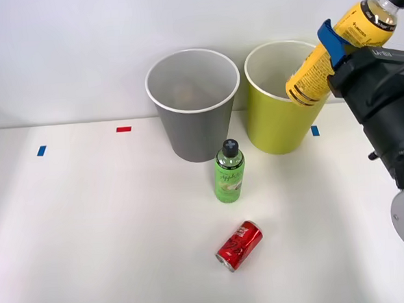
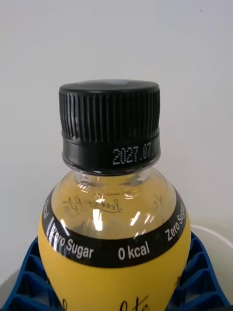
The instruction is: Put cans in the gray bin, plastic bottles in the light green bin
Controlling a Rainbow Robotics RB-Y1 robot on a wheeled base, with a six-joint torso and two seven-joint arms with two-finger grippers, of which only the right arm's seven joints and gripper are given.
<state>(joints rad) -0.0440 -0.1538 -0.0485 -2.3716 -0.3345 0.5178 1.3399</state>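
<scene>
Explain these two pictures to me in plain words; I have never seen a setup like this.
This is a two-armed robot sorting rubbish. One picture looks down from above its arms; the other comes from a camera on its right wrist. The right gripper, with blue ribbed fingers, holds a yellow-orange plastic bottle with a black cap, tilted above the yellow-green round bin. Beside that stands a gray round bin. On the white table a green black-capped bottle stands upright and a small red can lies on its side.

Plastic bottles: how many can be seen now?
2. The yellow bottle is held tilted in the right gripper above the light green bin; the green bottle stands on the table before the bins.
</scene>
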